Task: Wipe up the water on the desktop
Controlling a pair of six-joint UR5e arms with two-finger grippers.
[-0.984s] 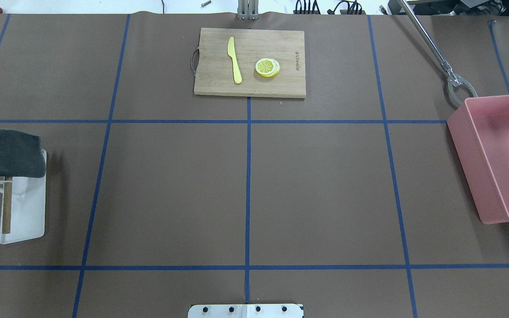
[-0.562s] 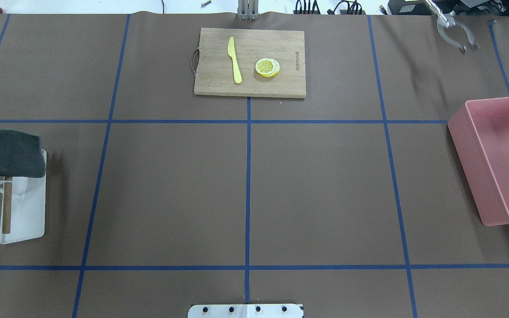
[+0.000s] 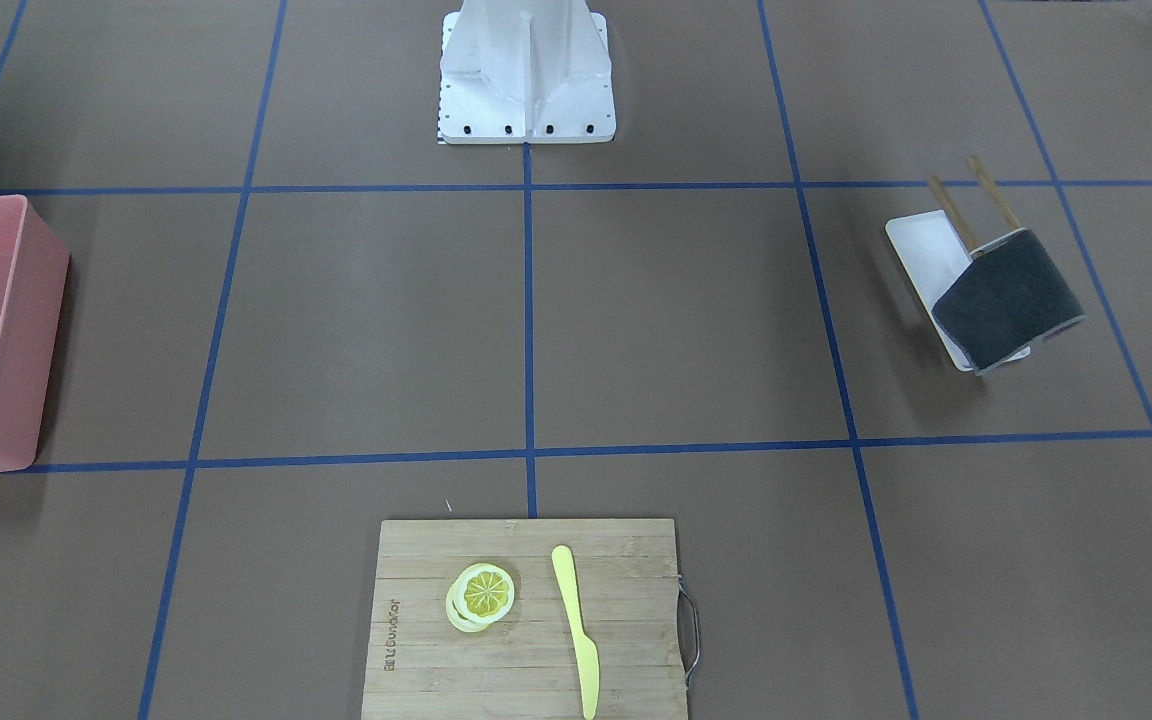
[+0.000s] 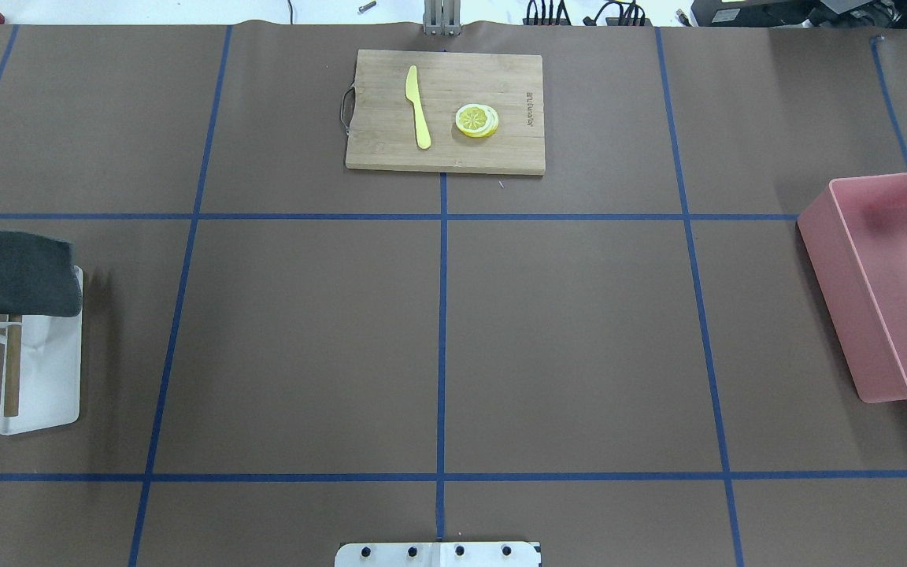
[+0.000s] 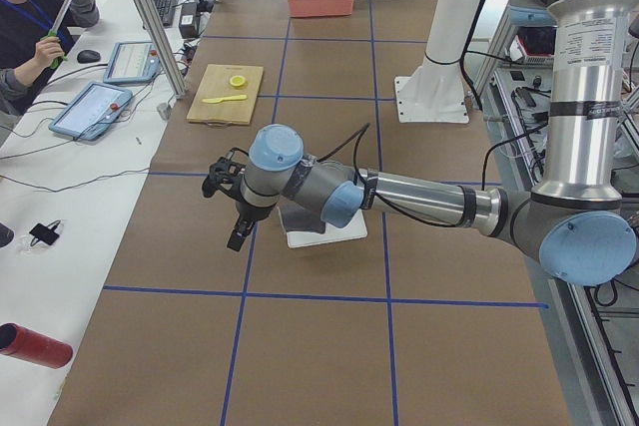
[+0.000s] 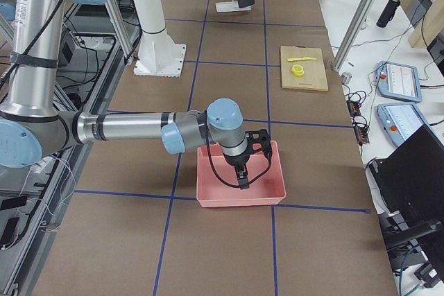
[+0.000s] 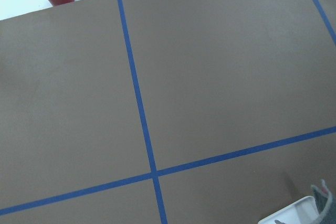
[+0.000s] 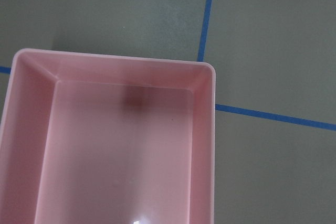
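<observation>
Right hand point(image 6: 242, 182) above pink bin point(image 6: 229, 201)

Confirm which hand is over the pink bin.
The right hand hangs over the pink bin; the left hand is far off beside the white tray.

The desktop point(image 4: 571, 339), a large flat matte brown surface, is lying level with thin blue tape lines point(image 4: 442, 315) dividing it into big rectangles.

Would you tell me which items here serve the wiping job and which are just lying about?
For the job: brown desktop with blue tape lines; dark grey draped cloth.
Lying about: bamboo cutting board; yellow knife; yellow lemon slices; pink plastic bin, probably.
</observation>
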